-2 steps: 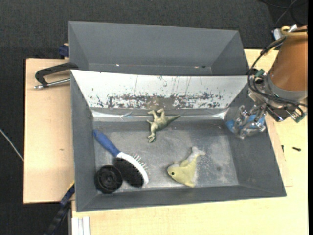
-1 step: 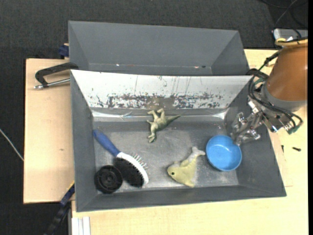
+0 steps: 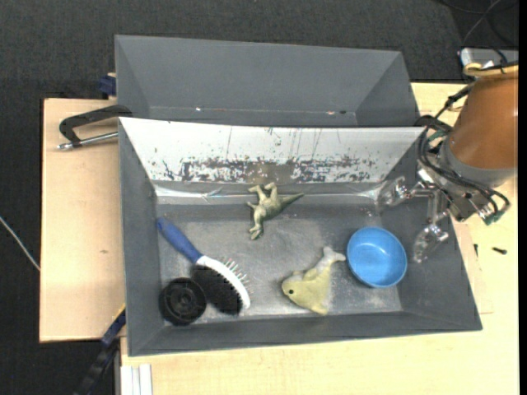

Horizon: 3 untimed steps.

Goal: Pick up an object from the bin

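Approach step: hand hung just right of the blue bowl, nothing visibly held; we couldn't tell its opening. Next we'd need to centre on the bowl, then descend.

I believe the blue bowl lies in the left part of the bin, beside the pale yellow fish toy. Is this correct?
Not quite. The camera view shows the blue bowl in the right part of the bin, beside the pale yellow fish toy.
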Available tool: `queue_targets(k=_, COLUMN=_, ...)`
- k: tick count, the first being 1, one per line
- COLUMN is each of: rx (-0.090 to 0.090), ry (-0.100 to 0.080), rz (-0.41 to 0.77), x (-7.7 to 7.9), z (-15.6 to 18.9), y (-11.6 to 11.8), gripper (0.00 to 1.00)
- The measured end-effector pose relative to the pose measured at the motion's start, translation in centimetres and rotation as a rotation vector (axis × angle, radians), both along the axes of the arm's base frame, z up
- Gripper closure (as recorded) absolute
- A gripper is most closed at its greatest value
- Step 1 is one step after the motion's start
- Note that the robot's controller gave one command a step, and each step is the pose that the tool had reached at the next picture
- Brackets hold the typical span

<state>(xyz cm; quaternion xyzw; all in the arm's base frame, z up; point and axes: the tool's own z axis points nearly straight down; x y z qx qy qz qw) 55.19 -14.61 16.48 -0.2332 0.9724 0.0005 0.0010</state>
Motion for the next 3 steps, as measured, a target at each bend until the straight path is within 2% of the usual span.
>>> queue_targets(k=1, rx=0.002, ry=0.005, rz=0.492, x=-4.3, z=-8.9, y=4.0, gripper=0.0)
queue_targets(k=2, rx=-0.005, ry=-0.004, rz=0.492, x=-3.9, z=-8.2, y=3.8, gripper=1.0)
queue_targets(k=3, rx=-0.006, ry=-0.011, rz=0.528, x=-3.1, z=4.3, y=3.8, gripper=1.0)
